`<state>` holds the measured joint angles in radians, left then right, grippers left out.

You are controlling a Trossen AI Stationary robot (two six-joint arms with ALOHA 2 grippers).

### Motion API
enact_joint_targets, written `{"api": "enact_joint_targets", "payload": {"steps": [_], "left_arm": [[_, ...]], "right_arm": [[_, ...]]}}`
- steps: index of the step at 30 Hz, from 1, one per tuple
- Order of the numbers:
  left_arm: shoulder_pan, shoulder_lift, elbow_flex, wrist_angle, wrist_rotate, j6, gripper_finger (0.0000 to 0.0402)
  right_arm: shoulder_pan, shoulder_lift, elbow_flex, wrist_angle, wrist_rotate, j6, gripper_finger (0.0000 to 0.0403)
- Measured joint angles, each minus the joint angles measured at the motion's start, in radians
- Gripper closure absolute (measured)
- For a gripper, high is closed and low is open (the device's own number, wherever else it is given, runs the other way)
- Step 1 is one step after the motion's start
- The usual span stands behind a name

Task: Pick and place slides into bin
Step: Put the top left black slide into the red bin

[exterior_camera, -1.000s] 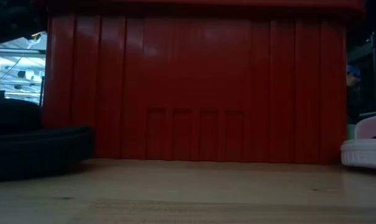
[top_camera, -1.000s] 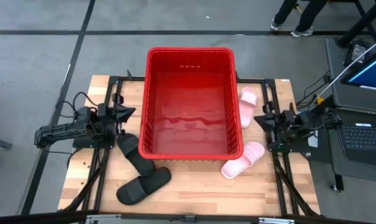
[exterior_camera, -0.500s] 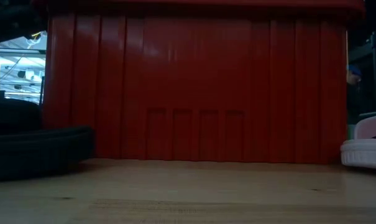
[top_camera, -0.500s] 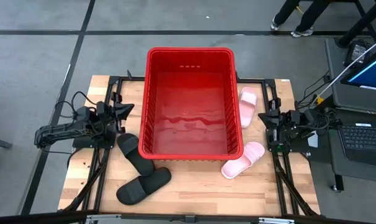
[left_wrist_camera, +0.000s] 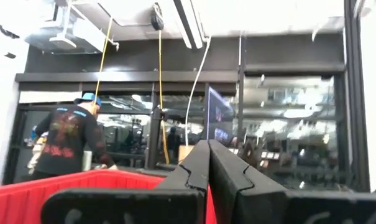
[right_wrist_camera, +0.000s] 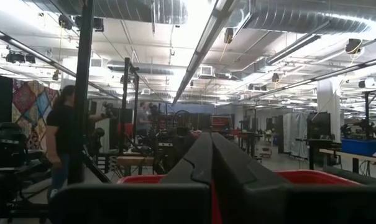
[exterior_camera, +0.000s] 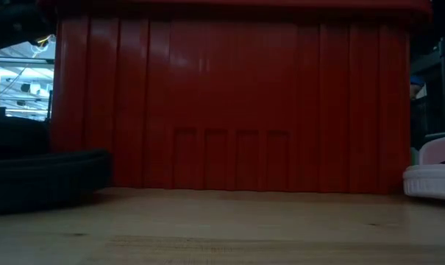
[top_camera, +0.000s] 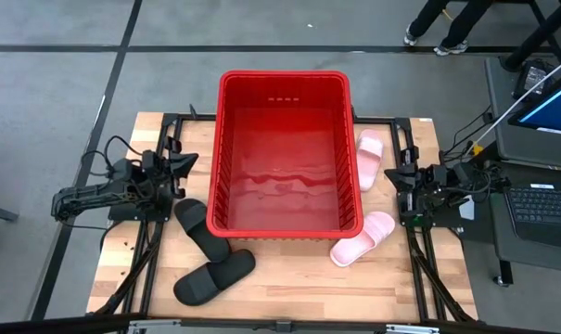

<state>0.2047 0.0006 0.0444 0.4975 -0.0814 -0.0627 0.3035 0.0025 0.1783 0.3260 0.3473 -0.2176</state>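
Observation:
The red bin (top_camera: 282,153) stands mid-table and is empty; it fills the low view (exterior_camera: 229,103). Two black slides (top_camera: 203,230) (top_camera: 213,276) lie soles down on the table, near-left of the bin. One pink slide (top_camera: 368,160) lies against the bin's right wall. The other pink slide (top_camera: 363,238) lies at the bin's near right corner. My left gripper (top_camera: 185,164) hovers shut and empty left of the bin, its fingertips meeting in the left wrist view (left_wrist_camera: 208,144). My right gripper (top_camera: 393,178) hovers shut and empty right of the bin, its fingertips also meeting (right_wrist_camera: 211,135).
Dark frame rails (top_camera: 419,269) run along both sides of the wooden table (top_camera: 299,288). A laptop (top_camera: 544,199) sits beyond the right edge. People stand in the room behind the table (left_wrist_camera: 66,140) (right_wrist_camera: 60,134). The low view shows a black slide (exterior_camera: 45,177) and a pink slide (exterior_camera: 432,177).
My right gripper has barely moved and stays shut. The slides and the bin have not moved.

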Motion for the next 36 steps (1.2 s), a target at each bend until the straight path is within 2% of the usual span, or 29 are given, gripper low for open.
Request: {"api": "enact_joint_targets", "payload": {"steps": [3,7,10,15,20,23,30,36], "left_arm": [[0.0,0.0,0.002,0.008,0.003,-0.025,0.04],[0.0,0.0,0.002,0.007,0.009,0.036,0.04],[0.0,0.0,0.002,0.009,0.06,0.08,0.04],[0.0,0.0,0.002,0.055,0.074,0.062,0.04],[0.0,0.0,0.014,0.091,0.111,0.082,0.04],[0.0,0.01,0.067,0.052,0.11,0.077,0.04],[0.0,0.1,0.221,-0.221,0.073,0.136,0.04],[0.0,0.176,0.302,-0.304,0.088,0.133,0.04]], "right_arm": [[0.0,0.0,0.0,0.0,0.0,0.0,0.0395],[0.0,0.0,0.0,0.012,0.0,-0.012,0.0393],[0.0,0.0,0.0,0.025,0.0,-0.019,0.0392],[0.0,0.021,0.0,0.098,0.004,0.064,0.0394],[0.0,0.115,0.019,0.138,0.123,0.078,0.0397],[0.0,0.192,0.077,0.135,0.141,0.071,0.0399],[0.0,0.316,0.311,-0.105,0.143,0.032,0.0398],[0.0,0.364,0.429,-0.24,0.142,0.052,0.0399]]}}
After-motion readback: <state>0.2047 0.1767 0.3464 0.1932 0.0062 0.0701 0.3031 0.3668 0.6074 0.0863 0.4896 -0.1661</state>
